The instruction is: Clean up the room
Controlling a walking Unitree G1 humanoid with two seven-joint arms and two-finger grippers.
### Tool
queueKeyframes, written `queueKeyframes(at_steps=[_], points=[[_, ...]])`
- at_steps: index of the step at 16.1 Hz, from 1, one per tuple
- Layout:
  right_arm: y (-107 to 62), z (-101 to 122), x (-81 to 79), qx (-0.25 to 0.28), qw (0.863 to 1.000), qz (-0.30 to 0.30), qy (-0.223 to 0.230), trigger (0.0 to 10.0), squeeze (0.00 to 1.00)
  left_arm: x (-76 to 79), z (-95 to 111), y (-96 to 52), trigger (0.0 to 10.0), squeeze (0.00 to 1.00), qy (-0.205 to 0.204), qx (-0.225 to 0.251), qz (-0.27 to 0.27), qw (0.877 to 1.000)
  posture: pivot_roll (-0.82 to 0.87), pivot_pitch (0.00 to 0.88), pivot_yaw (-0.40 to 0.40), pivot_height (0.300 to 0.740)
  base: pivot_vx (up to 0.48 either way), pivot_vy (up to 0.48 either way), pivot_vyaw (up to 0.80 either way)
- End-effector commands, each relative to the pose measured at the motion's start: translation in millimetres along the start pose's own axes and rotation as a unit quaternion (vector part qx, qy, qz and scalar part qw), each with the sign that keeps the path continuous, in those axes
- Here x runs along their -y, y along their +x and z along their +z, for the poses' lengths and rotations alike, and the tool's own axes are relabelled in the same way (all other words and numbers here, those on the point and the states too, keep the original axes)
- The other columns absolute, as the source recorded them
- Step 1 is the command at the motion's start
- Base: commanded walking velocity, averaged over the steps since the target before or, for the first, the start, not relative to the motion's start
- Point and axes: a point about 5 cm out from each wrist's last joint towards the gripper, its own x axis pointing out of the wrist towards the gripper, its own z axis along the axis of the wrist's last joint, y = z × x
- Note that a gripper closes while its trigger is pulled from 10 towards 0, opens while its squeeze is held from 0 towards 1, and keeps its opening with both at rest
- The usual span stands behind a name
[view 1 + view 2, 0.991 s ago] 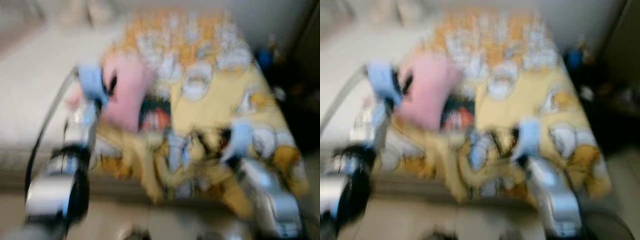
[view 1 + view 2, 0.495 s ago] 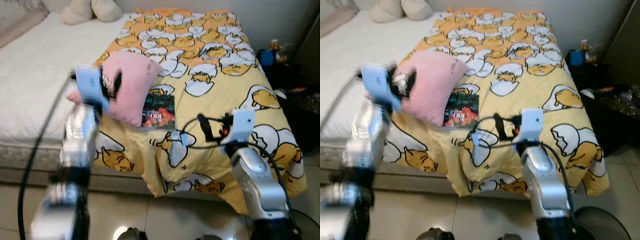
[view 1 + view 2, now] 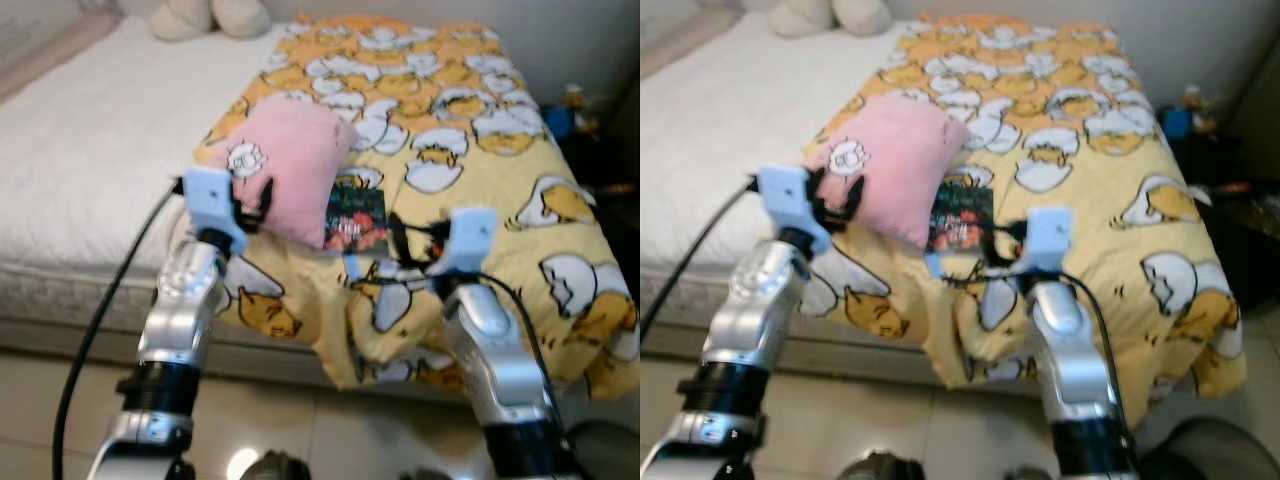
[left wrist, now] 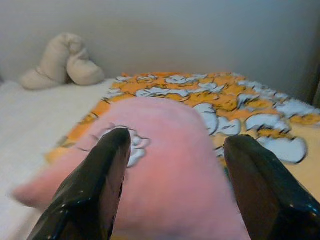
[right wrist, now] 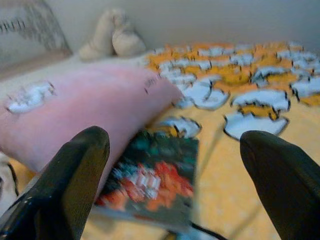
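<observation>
A pink pillow [image 3: 290, 165] with a small white patch lies on the yellow egg-print blanket [image 3: 470, 150], near the bed's foot. A dark book [image 3: 352, 215] with a red and green cover lies beside it, partly tucked under its edge. My left gripper [image 3: 252, 196] is open at the pillow's near edge, and the pillow [image 4: 170, 150] lies beyond the fingers [image 4: 95, 185]. My right gripper [image 3: 400, 236] is open just short of the book [image 5: 155, 182], low over the blanket.
White mattress [image 3: 90, 140] spreads to the left, with a cream plush toy [image 3: 210, 15] at the head. A dark nightstand with clutter [image 3: 590, 110] stands on the right. The blanket hangs over the bed's near edge above the tiled floor [image 3: 330, 440].
The view has gone from blurred to sharp and shifted right. My left gripper now sits at the pillow's near edge and my right gripper is closer to the book.
</observation>
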Motion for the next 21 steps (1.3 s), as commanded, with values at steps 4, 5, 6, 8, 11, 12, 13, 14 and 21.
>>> queueKeyframes(at_steps=[4,5,6,8,11,12,13,14,21], points=[[-1.9,-1.7,8.9,0.005,1.0,-0.02,-0.009,10.0,0.0,13.5,6.8,1.1,10.0,0.0,0.007,0.013,-0.028,0.999,-0.15,0.0,0.079,0.732,0.214,0.0,0.0],[-2.2,-2.4,8.9,0.005,1.0,-0.023,-0.009,10.0,0.0,14.4,8.7,0.7,10.0,0.0,0.021,0.019,-0.023,0.999,-0.15,0.0,0.079,0.732,0.442,0.0,0.0],[-1.4,-2.9,9.0,0.005,1.0,-0.023,-0.01,10.0,0.0,15.6,8.7,1.7,10.0,0.0,0.008,0.017,-0.01,1.0,-0.15,0.0,0.08,0.732,0.446,0.0,0.0],[0.1,-3.1,7.9,0.005,1.0,-0.019,-0.012,10.0,0.0,17.3,7.0,2.7,10.0,0.0,-0.012,0.014,0.006,1.0,-0.14,0.0,0.078,0.732,0.442,0.0,0.0],[2.6,-3.7,8.0,0.006,1.0,-0.012,-0.01,10.0,0.0,3.9,-3.4,-4.8,10.0,0.0,-0.054,-0.013,0.098,0.994,-0.13,0.0,0.07,0.732,0.381,0.217,0.0],[3.8,-3.4,8.1,0.006,1.0,-0.007,-0.008,10.0,0.0,4.9,-6.0,-8.8,10.0,0.0,-0.059,-0.014,0.106,0.993,-0.13,0.0,0.066,0.732,0.315,0.36,0.0],[4.3,-3.3,8.2,0.006,1.0,-0.006,-0.008,10.0,0.0,5.9,-6.2,-9.5,10.0,0.0,-0.055,-0.014,0.105,0.993,-0.12,0.0,0.064,0.732,0.315,0.364,0.0],[6.3,-4.1,7.8,0.001,1.0,0.005,-0.006,10.0,0.0,8.8,-5.4,-10.2,10.0,0.0,-0.054,-0.012,0.103,0.993,-0.12,0.0,0.059,0.732,0.315,0.364,0.0],[19.7,28.8,10.5,0.054,0.998,0.0,-0.019,10.0,0.0,6.0,57.4,7.1,10.0,0.0,0.028,0.094,0.087,0.991,-0.11,0.0,0.044,0.732,0.337,0.34,0.23]])
